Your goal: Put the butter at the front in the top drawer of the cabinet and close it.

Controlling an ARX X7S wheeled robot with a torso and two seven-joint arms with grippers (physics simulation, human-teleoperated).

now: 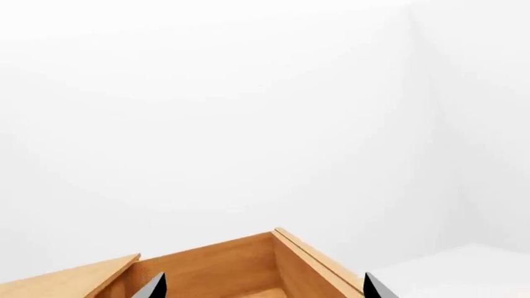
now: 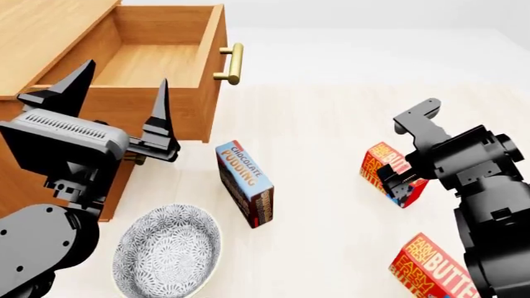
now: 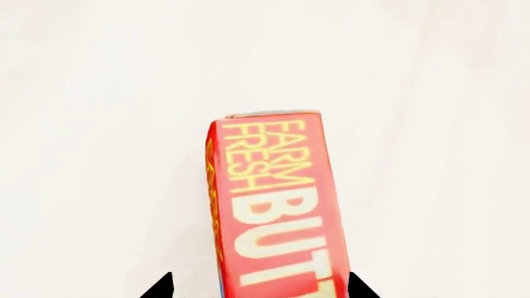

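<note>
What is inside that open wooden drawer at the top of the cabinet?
The top drawer looks empty: only its bare wooden floor and walls show. The left gripper covers part of its near corner, so that bit cannot be checked. Both butter boxes are on the floor outside.

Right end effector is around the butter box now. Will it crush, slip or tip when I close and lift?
The butter shows flat faces and sharp edges, so it probably stays stiff. Its printed faces look smooth, so slipping seems possible. The right end effector straddles one end, so the box may pivot when lifted.
</note>
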